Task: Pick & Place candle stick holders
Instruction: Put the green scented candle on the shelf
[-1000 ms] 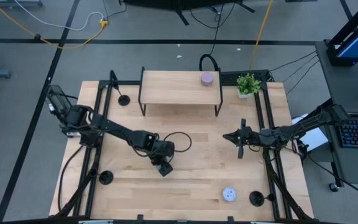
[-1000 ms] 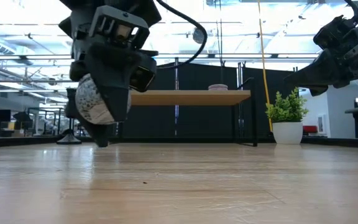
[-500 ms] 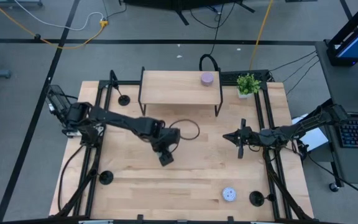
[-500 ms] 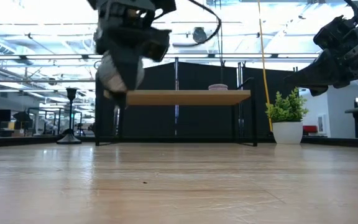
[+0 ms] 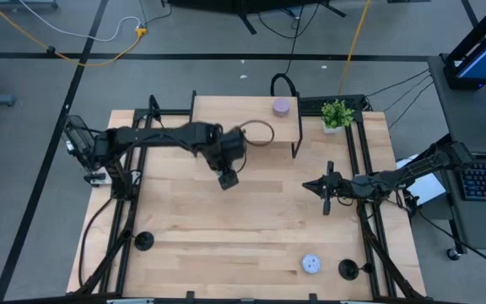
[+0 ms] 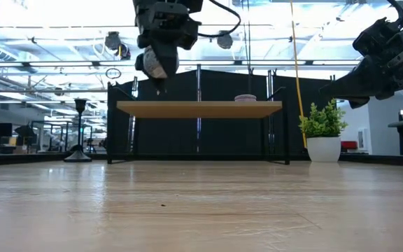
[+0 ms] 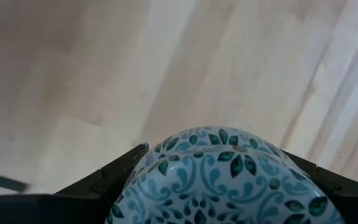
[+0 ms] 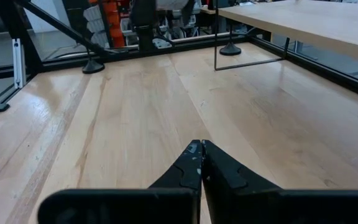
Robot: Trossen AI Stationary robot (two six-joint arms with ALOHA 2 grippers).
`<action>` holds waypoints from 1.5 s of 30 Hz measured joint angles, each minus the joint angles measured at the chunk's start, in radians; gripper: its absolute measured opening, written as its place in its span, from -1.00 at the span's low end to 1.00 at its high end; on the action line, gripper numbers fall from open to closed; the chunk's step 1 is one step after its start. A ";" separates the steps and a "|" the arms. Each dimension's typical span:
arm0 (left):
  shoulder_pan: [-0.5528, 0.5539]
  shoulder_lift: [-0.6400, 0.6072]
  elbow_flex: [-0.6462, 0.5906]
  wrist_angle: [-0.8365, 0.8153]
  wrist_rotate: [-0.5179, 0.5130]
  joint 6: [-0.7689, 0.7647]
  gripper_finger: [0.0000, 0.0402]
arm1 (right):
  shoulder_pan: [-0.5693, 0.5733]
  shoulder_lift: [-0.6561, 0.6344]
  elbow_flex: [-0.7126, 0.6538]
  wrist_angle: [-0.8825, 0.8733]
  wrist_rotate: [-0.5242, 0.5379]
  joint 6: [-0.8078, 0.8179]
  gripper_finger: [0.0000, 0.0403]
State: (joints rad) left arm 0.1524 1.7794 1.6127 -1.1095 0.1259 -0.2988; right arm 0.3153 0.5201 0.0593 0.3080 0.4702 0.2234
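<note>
The left gripper (image 5: 227,178) grips a white, teal-leaf-patterned round puck (image 7: 219,177) near the raised wooden shelf's (image 5: 234,118) front edge; the black disc-based candle stick holders (image 5: 143,241) remain unmoved at the table's (image 5: 268,236) corners.

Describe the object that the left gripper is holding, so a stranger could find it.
Find the wooden shelf at the table's far side. Just before its front edge, the left gripper holds a round puck, lifted above the table. Its teal leaf pattern on white distinguishes it from the plain lavender puck.

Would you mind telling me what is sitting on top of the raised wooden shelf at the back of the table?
A lavender puck sits near the right end of the shelf. The left gripper, shut on a patterned round object, hangs by the shelf's front edge; its arm covers part of the top.
</note>
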 joint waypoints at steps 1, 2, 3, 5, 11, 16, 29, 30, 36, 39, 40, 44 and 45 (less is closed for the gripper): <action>0.015 0.000 0.014 -0.007 -0.003 0.014 0.41 | 0.000 0.000 0.000 0.000 0.000 0.000 -1.00; 0.029 0.000 0.026 -0.013 -0.009 0.028 0.41 | 0.000 0.000 0.000 0.000 0.000 0.000 -1.00; 0.043 0.000 0.039 -0.021 -0.019 0.041 0.41 | 0.000 0.000 0.000 0.000 0.000 0.000 -1.00; 0.069 0.000 0.069 -0.039 -0.045 0.069 0.41 | 0.000 0.000 0.000 0.000 0.000 0.000 -1.00; 0.147 0.000 0.127 -0.049 -0.102 0.142 0.41 | 0.000 0.000 0.000 0.000 0.000 0.007 -1.00; 0.214 0.000 0.144 -0.045 -0.132 0.199 0.41 | 0.000 0.000 0.000 0.001 0.000 0.030 -1.00; 0.335 0.000 0.145 0.064 -0.183 0.317 0.41 | 0.000 0.000 0.000 0.048 0.004 0.027 -1.00; 0.341 0.000 0.145 0.079 -0.184 0.325 0.41 | 0.000 0.000 0.000 0.057 0.004 0.026 -1.00; 0.354 0.000 0.145 0.184 -0.180 0.331 0.41 | 0.000 0.000 0.000 0.125 0.006 0.019 -1.00; 0.349 0.010 0.146 0.230 -0.179 0.342 0.41 | 0.000 0.000 0.000 0.146 0.025 0.018 -1.00; 0.345 0.017 0.147 0.246 -0.177 0.342 0.41 | 0.000 0.000 0.000 0.148 0.032 0.019 -1.00; 0.340 0.069 0.147 0.264 -0.169 0.350 0.41 | -0.001 0.000 0.000 0.155 0.070 0.018 -1.00; 0.337 0.085 0.147 0.269 -0.169 0.350 0.41 | -0.001 0.000 0.000 0.155 0.078 0.020 -1.00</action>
State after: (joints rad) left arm 0.4895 1.8644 1.7596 -0.8401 -0.0430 0.0513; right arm 0.3141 0.5205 0.0593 0.4633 0.5486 0.2433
